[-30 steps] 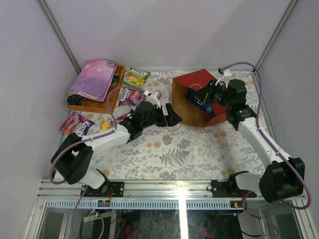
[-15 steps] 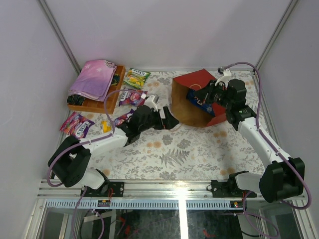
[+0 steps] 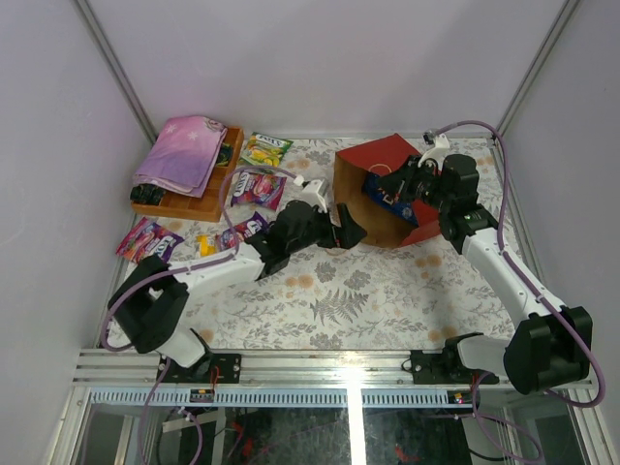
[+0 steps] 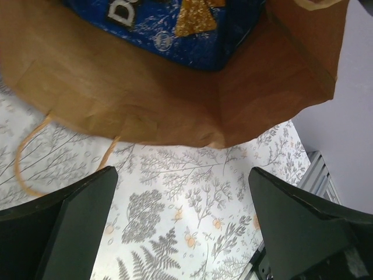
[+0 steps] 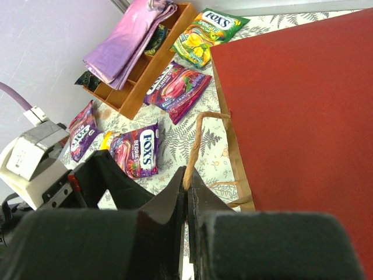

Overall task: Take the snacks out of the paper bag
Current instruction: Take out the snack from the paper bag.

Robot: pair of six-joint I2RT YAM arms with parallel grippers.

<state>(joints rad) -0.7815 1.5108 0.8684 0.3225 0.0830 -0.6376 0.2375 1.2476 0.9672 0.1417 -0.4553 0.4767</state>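
Left end effector (image 3: 349, 231) has swung in to the mouth of the paper bag (image 3: 376, 155), fingers (image 4: 76, 221) wide and empty, bag on its side far right of the worktop (image 3: 329, 300), blue chip bag (image 4: 175, 35) inside, right end effector (image 5: 187, 178) clamped shut on the twisted handle (image 5: 196, 137)

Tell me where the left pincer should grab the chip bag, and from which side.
Probably the chip bag edge nearest the opening, reached in through the mouth of the paper bag, which lies on its side facing the open left pincer. It lies flat on the inner wall, so that thin edge should fit between the jaws.
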